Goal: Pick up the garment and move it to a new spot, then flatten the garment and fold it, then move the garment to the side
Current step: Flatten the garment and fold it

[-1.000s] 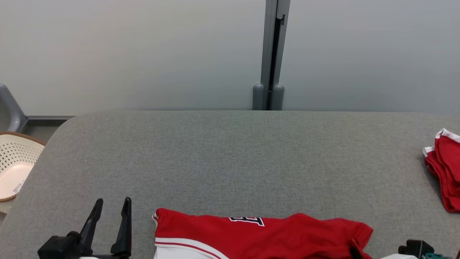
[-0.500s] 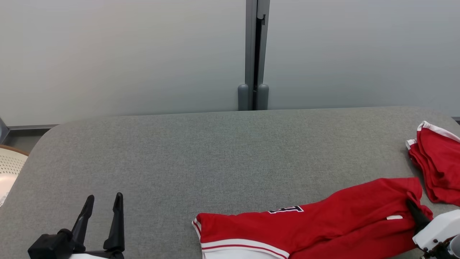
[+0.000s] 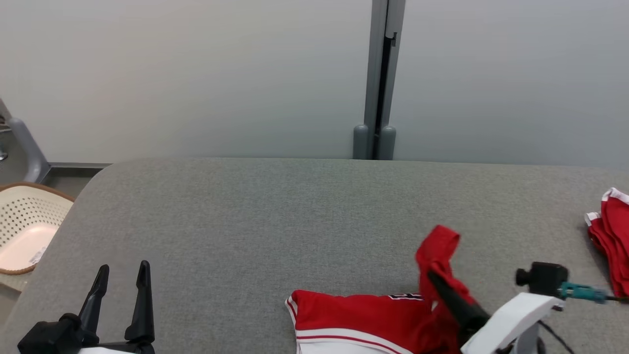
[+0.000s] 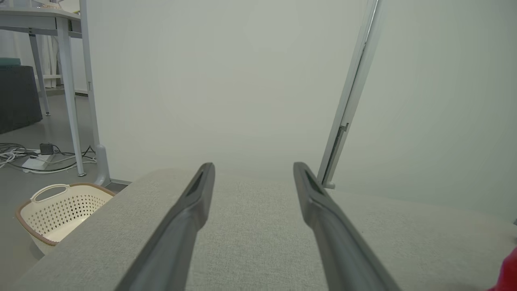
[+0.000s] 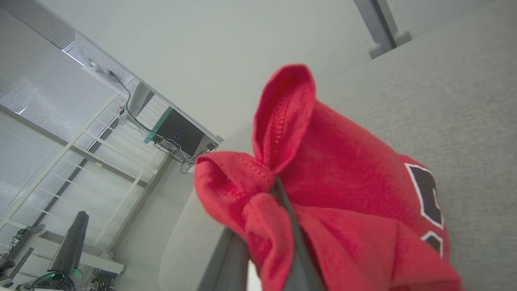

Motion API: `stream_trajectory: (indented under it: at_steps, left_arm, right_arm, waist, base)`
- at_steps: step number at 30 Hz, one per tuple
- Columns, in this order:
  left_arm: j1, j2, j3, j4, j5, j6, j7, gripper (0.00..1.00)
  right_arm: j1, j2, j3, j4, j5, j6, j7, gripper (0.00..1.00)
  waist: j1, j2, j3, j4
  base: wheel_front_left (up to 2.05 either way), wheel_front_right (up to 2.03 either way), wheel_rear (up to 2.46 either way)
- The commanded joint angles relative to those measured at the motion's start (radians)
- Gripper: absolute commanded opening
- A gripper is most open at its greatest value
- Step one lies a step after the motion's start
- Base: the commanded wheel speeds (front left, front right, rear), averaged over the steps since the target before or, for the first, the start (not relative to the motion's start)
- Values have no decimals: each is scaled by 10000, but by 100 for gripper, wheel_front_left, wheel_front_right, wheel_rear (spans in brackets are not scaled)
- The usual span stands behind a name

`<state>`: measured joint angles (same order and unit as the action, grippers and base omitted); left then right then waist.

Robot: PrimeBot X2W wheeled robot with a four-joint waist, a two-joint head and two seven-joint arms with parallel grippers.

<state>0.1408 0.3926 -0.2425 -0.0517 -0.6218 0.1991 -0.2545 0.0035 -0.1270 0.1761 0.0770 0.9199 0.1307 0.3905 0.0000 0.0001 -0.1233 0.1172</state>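
Note:
The garment point(image 3: 363, 317) is red with white trim and dark lettering, lying at the near edge of the grey padded table point(image 3: 275, 211). My right gripper point(image 3: 435, 278) is shut on one end of it and holds a bunched fold up off the table. In the right wrist view the garment point(image 5: 323, 161) is pinched between the two fingers point(image 5: 293, 238), a loop of cloth standing above the tips. My left gripper point(image 3: 123, 275) stands open at the lower left over bare table, well to the left of the garment; its fingers point(image 4: 194, 202) hold nothing.
More red cloth with white trim point(image 3: 612, 246) lies in a heap at the table's right edge. A cream perforated basket point(image 3: 27, 231) sits on the floor off the left end, also seen as the basket point(image 4: 56, 212). A grey post point(image 3: 381, 78) and pale wall stand behind.
My right gripper has lifted the garment's end and carried it leftward, folding the cloth back over itself. The camera has also shifted. The left gripper stays open.

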Motion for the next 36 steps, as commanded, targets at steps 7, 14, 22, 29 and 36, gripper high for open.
stream_trajectory:
  at_steps: [7, 14, 22, 29, 36]
  left_arm:
    - [-324, 153, -160, -32, 92, -81, 274, 100]
    - [-542, 212, -231, 79, 54, -148, 379, 100]
    - [-601, 183, -270, 216, -5, -175, 328, 100]
    - [-536, 168, -263, 312, -35, -112, 315, 100]
    - [-239, 222, -22, 243, -149, 48, 231, 100]
  right_arm:
    - [-15, 670, 1251, 614, -150, 0, 188, 0]
    - [-549, 751, 2571, 2323, 633, 0, -433, 0]
    - [-1435, 752, 4081, 3850, 1643, 0, -1532, 0]
    - [-2040, 754, 5066, 4313, 2369, 0, -2210, 100]
    - [-2237, 111, 4684, 2530, 2641, 0, -2760, 100]
  waist:
    - [0, -1, 150, 968]
    - [0, -1, 195, 1510]
    - [0, -1, 219, 1626]
    - [0, -1, 131, 1457]
    - [0, -1, -60, 895]
  base:
    - [0, 0, 0]
    - [0, 0, 0]
    - [0, 0, 0]
    - [0, 0, 0]
    - [0, 0, 0]
